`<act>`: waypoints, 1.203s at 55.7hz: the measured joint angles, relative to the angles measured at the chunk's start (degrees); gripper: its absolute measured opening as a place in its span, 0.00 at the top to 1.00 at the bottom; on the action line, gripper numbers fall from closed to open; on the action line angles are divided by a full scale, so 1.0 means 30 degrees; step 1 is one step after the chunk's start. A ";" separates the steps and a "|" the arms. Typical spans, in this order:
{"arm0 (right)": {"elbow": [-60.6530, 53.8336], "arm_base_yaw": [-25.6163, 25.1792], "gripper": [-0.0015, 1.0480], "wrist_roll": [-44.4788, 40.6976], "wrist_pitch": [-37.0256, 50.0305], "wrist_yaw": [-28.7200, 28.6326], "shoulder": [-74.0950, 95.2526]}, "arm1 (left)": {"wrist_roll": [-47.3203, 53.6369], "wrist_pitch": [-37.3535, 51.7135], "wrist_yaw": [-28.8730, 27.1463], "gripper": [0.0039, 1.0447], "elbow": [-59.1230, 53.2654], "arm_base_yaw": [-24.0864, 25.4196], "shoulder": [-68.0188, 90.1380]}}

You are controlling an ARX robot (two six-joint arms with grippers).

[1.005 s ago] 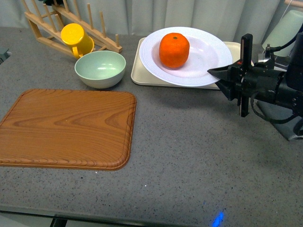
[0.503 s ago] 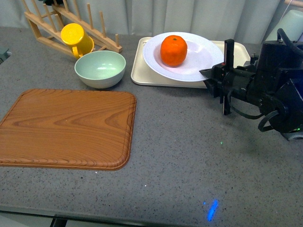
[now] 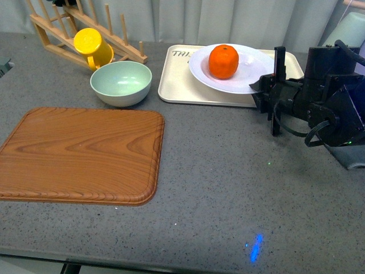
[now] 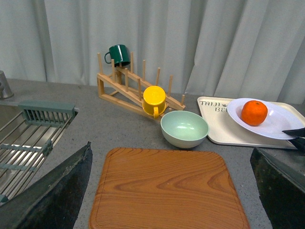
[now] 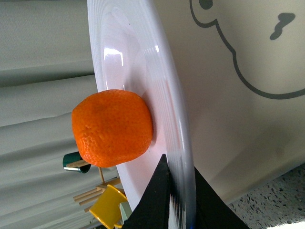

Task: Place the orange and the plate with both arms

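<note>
Plate rim pinched in my right tool, closed on its near-right edge, orange riding in it above the beige tray on the bench; left tool out of view, wooden board well to the left.

I've got the right arm entering from the right edge of the front frame, at mid-height, wrist bulky and black with cables looping beneath. Its gripper points toward frame left, jaws pinched on the plate rim; in the right wrist view two dark fingers show, one on each side of that rim. My left gripper shows only as two dark fingers spread wide in the lower corners of its wrist view, holding nothing.
</note>
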 joint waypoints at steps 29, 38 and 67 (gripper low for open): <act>-0.1239 -0.0029 0.07 -0.4568 -0.2557 0.0495 -0.2091 | 0.0000 0.0000 0.0000 0.06 0.0000 0.0000 0.0000; -0.3861 0.0087 0.09 -0.9551 -0.3541 0.2980 -0.4116 | 0.0000 0.0000 0.0000 0.06 0.0000 0.0000 0.0000; -1.7522 -0.0372 0.09 -2.8115 0.0867 0.9056 -1.7238 | 0.0007 0.0000 0.0000 0.06 0.0000 0.0000 0.0000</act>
